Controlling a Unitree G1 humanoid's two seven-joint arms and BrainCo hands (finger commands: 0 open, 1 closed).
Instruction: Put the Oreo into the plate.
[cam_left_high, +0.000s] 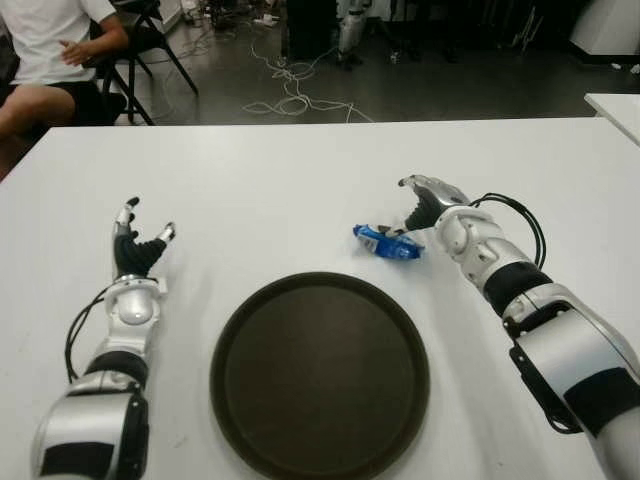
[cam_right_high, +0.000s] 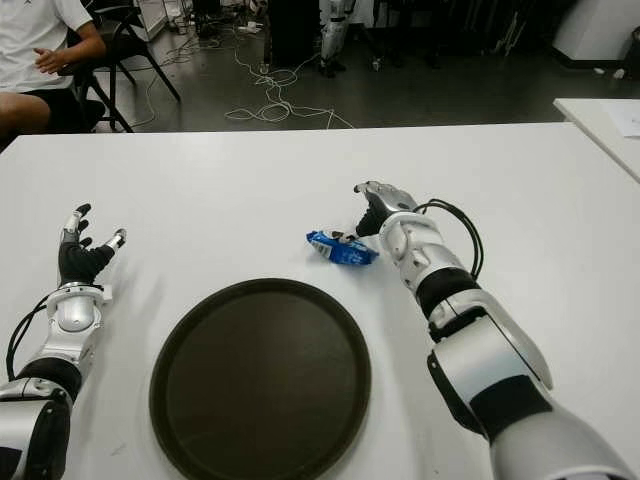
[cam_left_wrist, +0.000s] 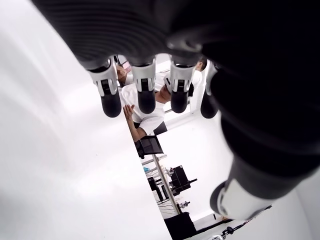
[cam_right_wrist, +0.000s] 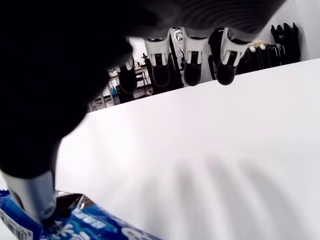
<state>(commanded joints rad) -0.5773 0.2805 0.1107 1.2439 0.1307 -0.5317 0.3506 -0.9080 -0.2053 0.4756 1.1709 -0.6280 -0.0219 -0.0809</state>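
My silver-and-black right hand (cam_left_high: 428, 203) reaches forward, fingers spread; my matching left hand (cam_left_high: 137, 245) points forward, fingers spread too.

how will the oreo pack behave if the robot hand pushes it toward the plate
The Oreo pack looks like thin crinkly foil, so it probably flexes and slides easily on the smooth table. It lies flat, so rolling seems unlikely. The right robot hand is open beside it.

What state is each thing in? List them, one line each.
Oreo pack: lying on the table, outside the plate, right thumb on it.
Plate: holds nothing.
Right hand: open beside the pack, not grasping.
Left hand: open, fingers spread, left of the plate.
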